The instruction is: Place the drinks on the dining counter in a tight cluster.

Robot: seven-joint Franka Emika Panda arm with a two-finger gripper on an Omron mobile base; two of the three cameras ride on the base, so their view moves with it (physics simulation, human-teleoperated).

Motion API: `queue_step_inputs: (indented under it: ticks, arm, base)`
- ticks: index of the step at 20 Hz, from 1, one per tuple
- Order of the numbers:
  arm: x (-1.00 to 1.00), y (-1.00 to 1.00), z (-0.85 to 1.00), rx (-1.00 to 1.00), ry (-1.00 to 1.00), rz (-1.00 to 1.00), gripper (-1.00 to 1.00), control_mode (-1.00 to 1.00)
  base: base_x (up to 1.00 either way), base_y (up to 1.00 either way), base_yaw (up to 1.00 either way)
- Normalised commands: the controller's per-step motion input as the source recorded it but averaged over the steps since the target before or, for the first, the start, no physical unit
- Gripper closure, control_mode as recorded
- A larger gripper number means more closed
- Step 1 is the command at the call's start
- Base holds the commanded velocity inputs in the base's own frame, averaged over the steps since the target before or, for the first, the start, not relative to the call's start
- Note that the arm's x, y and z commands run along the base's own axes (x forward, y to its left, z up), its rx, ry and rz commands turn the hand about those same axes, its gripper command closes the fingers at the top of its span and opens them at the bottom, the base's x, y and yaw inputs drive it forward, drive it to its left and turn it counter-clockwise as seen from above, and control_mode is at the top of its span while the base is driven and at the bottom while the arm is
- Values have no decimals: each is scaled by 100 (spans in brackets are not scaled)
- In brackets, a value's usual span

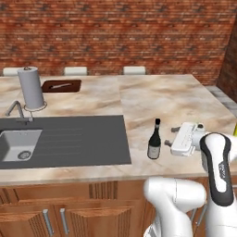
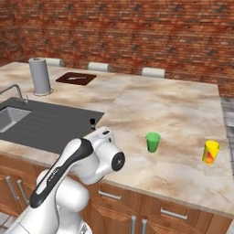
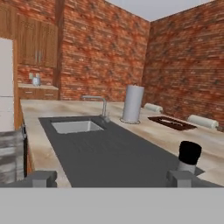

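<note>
I have the claw spread wide, gripping nothing, just right of the wine bottle standing lower centre on the bench. One drink placed, I judge; the others remain to fetch.

We look across the dark sink and drainboard; a black-capped wine bottle rises just behind our right fingertip.
</note>
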Motion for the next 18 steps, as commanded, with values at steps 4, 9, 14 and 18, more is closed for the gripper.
queue_step_inputs:
  ticks: [4, 9, 14, 18]
  arm:
    - [0, 0, 0, 0, 0, 0, -100, 100]
    - [0, 0, 0, 0, 0, 0, -100, 100]
    - [0, 0, 0, 0, 0, 0, -100, 100]
    - [0, 0, 0, 0, 0, 0, -100, 100]
  base:
    - [-79, 15, 14]
    - [-56, 19, 51]
    - [-10, 4, 100]
    - [-5, 0, 100]
